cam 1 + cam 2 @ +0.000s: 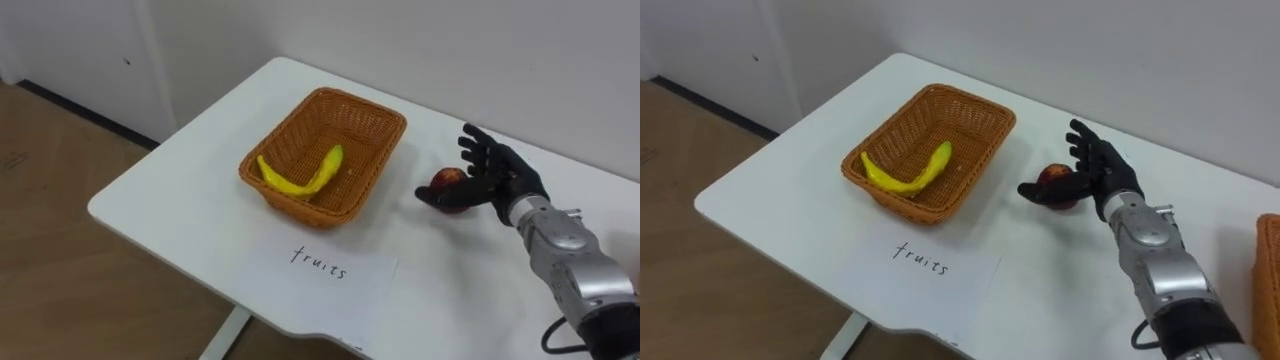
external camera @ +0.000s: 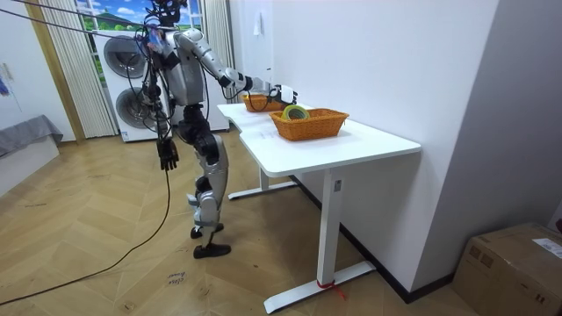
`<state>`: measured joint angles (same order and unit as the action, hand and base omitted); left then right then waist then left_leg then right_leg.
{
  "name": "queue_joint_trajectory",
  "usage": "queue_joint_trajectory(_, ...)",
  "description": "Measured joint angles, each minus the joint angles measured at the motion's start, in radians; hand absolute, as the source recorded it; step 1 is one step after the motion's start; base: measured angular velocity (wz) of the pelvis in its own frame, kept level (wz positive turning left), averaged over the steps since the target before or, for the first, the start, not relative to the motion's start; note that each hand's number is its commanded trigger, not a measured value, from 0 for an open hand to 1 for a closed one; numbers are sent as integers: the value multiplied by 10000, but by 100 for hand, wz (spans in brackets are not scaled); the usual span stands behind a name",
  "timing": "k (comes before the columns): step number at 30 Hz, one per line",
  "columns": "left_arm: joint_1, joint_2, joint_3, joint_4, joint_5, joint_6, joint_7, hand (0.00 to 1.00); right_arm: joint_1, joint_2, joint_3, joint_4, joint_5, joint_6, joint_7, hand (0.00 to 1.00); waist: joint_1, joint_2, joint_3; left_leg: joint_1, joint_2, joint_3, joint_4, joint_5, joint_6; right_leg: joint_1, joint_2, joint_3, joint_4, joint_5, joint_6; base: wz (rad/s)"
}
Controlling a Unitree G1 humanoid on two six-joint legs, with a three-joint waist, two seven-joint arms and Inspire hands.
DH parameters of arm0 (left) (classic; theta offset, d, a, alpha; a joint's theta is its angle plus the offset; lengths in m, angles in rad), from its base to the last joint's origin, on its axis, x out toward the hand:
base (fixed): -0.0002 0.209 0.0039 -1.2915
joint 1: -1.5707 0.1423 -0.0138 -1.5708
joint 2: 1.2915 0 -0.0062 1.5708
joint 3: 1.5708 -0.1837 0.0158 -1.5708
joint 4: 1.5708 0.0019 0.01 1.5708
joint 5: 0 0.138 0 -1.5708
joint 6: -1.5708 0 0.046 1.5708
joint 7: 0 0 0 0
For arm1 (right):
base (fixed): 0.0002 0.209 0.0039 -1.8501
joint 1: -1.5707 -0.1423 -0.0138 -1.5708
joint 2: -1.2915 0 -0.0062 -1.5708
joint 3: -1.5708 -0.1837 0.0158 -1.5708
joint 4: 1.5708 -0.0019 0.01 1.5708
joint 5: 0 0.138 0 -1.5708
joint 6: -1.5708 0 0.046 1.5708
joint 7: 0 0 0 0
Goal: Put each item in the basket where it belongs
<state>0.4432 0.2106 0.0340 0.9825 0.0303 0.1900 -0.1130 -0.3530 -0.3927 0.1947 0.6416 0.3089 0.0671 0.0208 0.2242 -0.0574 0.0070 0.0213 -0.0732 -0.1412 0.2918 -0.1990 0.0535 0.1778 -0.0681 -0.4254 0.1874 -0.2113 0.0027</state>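
So far only part of the sorting is looking done. A banana is lying inside the fruit basket, which is sitting on the white worktop just behind a paper label.

An apple is resting on the worktop to the right of that basket, near it but not touching. The right hand is reaching in around the apple. Its fingers are standing apart and nearly straight above the fruit, and the thumb is stretching along the worktop at the apple's near side. They are not clamping it, so the apple is not yet being held, as far as I can judge.

In the room view the robot is standing at the worktop's end with this arm stretched out. The left hand is hanging at its side, taking no part. A second basket is sitting further along the worktop, and a greenish ring-shaped thing, perhaps a roll of tape, is showing in it.

By my reckoning the apple is the step in hand: closing on it, lifting it and setting it beside the banana are all waiting to be done. I cannot tell whether other supplies are waiting elsewhere.
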Motion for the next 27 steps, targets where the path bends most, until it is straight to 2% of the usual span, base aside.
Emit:
queue_joint_trajectory(5,2,0,-117,21,-16,6,5,0,0,6,0,450,-110,-1,50,0,-16,153,-1,9,-18,43,-4,1,3,-68,-38,22,18,-51,21,0)
queue_joint_trajectory(7,-1,-1,-110,68,-65,4,11,0,0,5,0,455,-339,0,52,0,-6,123,-44,-12,-18,7,-27,3,2,-59,-41,15,45,-75,11,0)
queue_joint_trajectory(10,0,-1,-21,250,-213,6,13,0,2,-5,-1,456,-529,-1,78,0,-21,118,-70,18,-19,6,-69,4,1,-44,-51,-1,127,-92,7,0)
queue_joint_trajectory(27,-20,-19,-11,608,-383,-228,10,0,7,-7,0,652,-890,-2,500,0,-26,68,-37,79,-93,22,-28,5,-2,-190,-266,-41,683,-461,-3,1)
